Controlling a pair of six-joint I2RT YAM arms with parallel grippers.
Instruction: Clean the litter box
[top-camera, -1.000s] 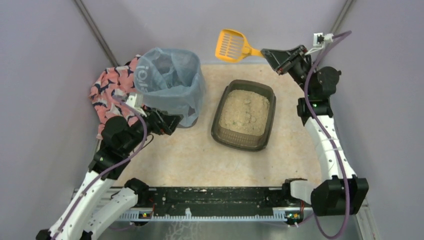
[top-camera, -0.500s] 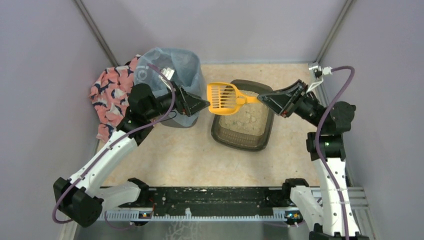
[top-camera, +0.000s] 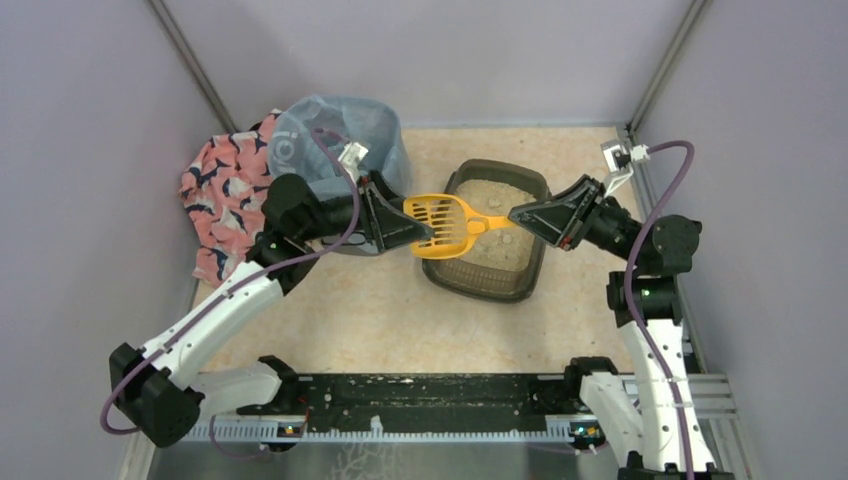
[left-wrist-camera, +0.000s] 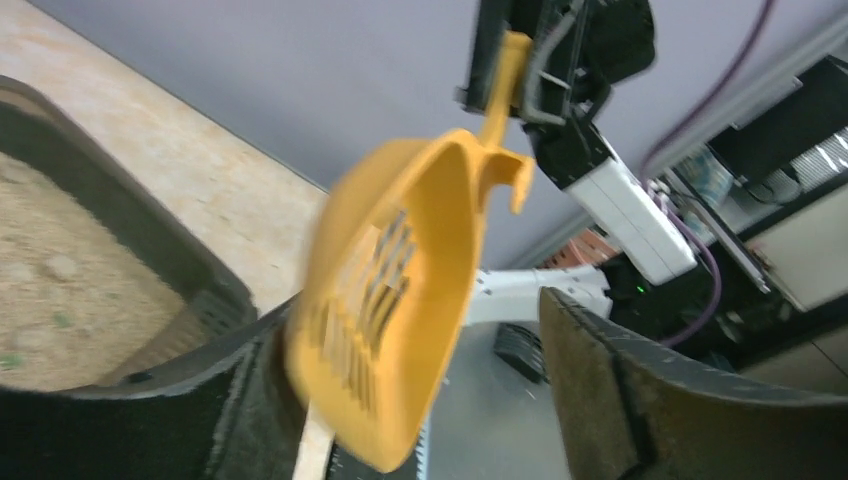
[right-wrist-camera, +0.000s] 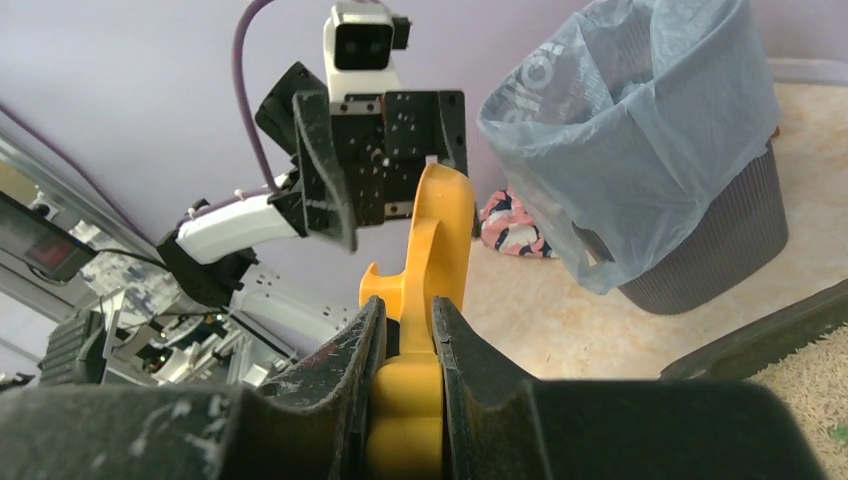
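Yellow scoop (top-camera: 440, 225), handle pinched by right hand (top-camera: 514, 215), sits inside wide-open left hand (top-camera: 416, 226) beside the bin (top-camera: 322, 130).

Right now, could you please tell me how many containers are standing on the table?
2. The litter box sits right of centre, partly under the yellow scoop; the blue-bagged bin stands at the far left. Others may be hidden from view.

A lab test booth: plain lilac walls (top-camera: 90, 150) enclose the robot table (top-camera: 350, 310).

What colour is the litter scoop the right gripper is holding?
The litter scoop is yellow-orange; the left wrist view shows it best.
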